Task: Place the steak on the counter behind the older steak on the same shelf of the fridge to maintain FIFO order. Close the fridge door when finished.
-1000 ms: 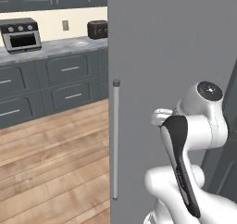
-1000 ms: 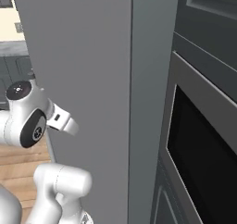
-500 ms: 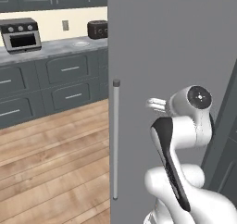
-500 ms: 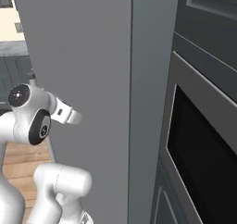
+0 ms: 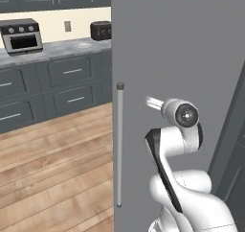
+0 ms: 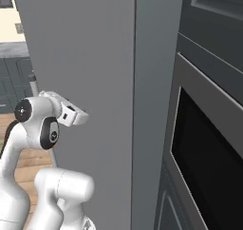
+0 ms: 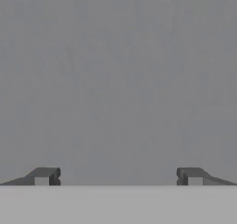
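The fridge (image 5: 182,44) is partly open, and the empty fingers (image 7: 118,177) stand wide apart, facing its flat grey front. The surface (image 5: 52,51) lies far left; no steak is discernible there. Closing comes next, I judge: push the door shut.

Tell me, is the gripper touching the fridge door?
Cannot tell. Hand view shows the open gripper facing the fridge door closely, without plain contact or gap.
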You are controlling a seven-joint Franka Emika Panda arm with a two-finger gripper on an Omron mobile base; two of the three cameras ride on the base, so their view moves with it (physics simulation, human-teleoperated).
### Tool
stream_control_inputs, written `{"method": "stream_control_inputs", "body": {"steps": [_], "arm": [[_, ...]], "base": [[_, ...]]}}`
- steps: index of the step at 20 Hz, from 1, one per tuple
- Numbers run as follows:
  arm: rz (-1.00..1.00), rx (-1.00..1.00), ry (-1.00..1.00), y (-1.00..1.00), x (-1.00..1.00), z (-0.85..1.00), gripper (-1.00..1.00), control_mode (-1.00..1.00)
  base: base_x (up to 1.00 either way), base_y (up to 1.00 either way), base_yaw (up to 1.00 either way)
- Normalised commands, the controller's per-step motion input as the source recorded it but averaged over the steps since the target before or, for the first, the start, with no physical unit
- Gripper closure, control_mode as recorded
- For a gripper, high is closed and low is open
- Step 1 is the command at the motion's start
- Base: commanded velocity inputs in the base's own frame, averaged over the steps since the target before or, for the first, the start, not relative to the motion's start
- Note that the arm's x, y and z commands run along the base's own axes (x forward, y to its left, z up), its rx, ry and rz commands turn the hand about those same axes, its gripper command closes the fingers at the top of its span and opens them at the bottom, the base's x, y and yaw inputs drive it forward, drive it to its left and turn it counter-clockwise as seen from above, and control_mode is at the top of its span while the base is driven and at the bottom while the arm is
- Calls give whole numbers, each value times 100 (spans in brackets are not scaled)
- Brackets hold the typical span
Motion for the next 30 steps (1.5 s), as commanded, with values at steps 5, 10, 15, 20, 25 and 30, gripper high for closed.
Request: {"method": "stream_control_inputs", "body": {"steps": [5, 10, 15, 20, 25, 30], "arm": [[-11, 0, -29, -20, 52, -10, -100, -100], [-11, 0, -26, -23, 49, -7, -100, -100], [-10, 0, -20, -29, 33, 0, -100, -100], [-11, 0, -18, -36, 29, 0, -100, -100], [-11, 0, -17, -38, 24, 0, -100, -100], [-10, 0, -17, -38, 18, 0, -100, -100]], "base": [[0, 0, 0], [0, 0, 0], [0, 0, 0], [0, 0, 0], [0, 0, 0], [0, 0, 0]]}}
